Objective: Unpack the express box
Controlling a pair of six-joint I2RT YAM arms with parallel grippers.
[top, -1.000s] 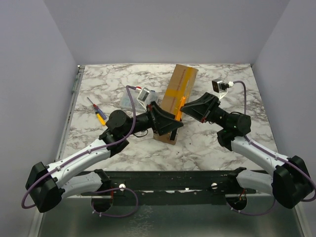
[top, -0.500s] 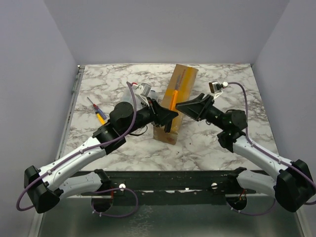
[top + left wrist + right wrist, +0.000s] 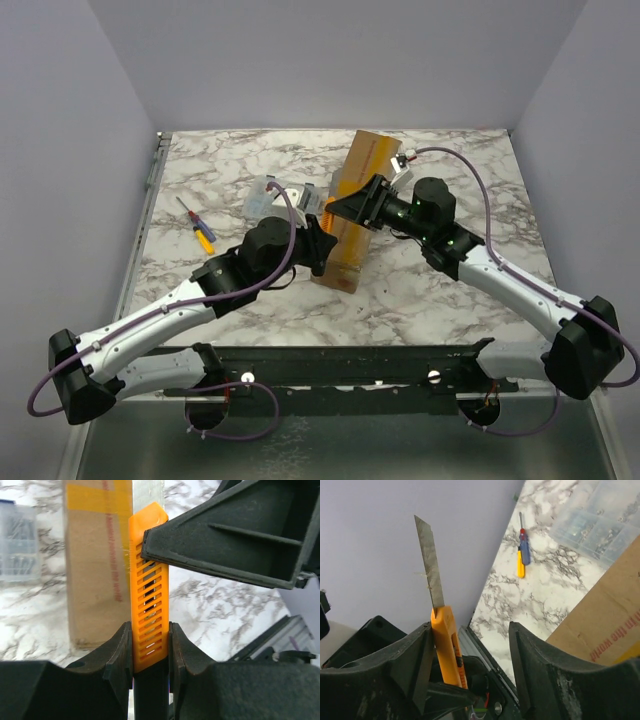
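Jaws of left gripper (image 3: 150, 647) clamped on handle of orange utility knife (image 3: 148, 580), over near half of express box (image 3: 377, 148). Right gripper (image 3: 472, 650) jaws apart, blade out, knife against one finger only. Second ago: right held knife, left gaped. Handover still under way; cutting tape likely falls to left arm. Box appears closed. Clear case (image 3: 262, 196) and screwdriver (image 3: 198, 226) left of box, unmoved.

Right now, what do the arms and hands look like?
Left arm and right arm: white lower links, black joints and forearms, a purple cable running along each. Left hand and right hand are black, with broad wedge-shaped fingers. No markings legible.
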